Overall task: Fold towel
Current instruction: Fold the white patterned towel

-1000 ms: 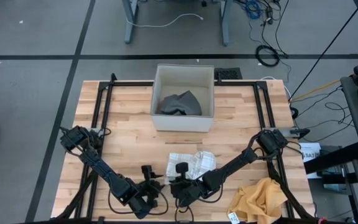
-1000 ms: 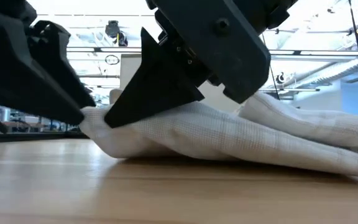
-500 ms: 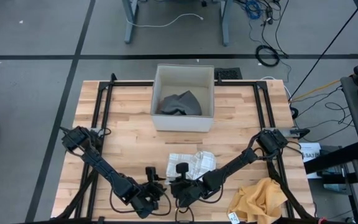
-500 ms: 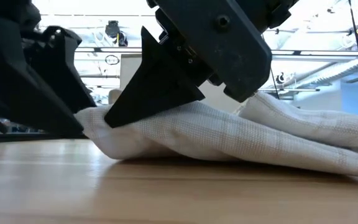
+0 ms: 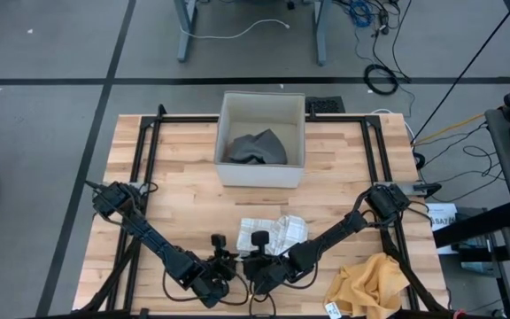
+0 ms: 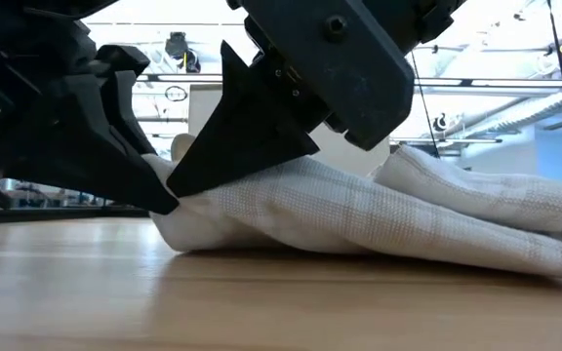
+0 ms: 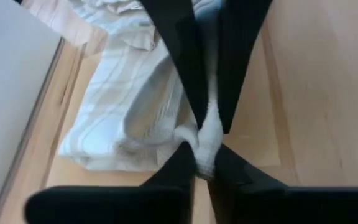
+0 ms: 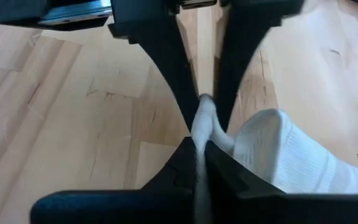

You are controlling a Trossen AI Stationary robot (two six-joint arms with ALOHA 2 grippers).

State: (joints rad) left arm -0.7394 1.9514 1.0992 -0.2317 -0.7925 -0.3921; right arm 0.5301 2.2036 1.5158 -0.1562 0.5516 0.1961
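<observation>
The white towel (image 5: 273,232) lies crumpled on the wooden table, near its front edge at the middle. In the low view the towel (image 6: 379,214) rests on the table as a low heap, with its end raised where the fingers meet it. My left gripper (image 5: 228,265) and my right gripper (image 5: 250,263) meet tip to tip at the towel's near left end. Both are shut on the same bunched end. The left wrist view shows my left gripper (image 7: 204,163) with the right arm's fingers opposite. My right gripper (image 8: 200,148) faces the left arm's fingers in the right wrist view. My left gripper pinches the bunched near end of the towel (image 7: 207,138) between its two fingers. The fingers come in low, slanting from the table's left and near side. The end is raised a little and the remainder of the cloth lies on the table. My right gripper pinches the same bunched end (image 8: 204,115) between its two fingers, slanting down from the table's right. Several layers are gathered between them. The towel trails slack behind the fingers onto the table (image 6: 261,292).
A white box (image 5: 261,142) holding a grey cloth stands at the far middle of the table; its wall (image 7: 11,93) shows in the left wrist view. A yellow cloth (image 5: 370,282) lies at the near right corner. Black frame rails run along both sides.
My left gripper has moved toward the table's right, up to the towel's raised end, and has shut on it beside the right gripper's fingers. The towel has stayed where it was.
</observation>
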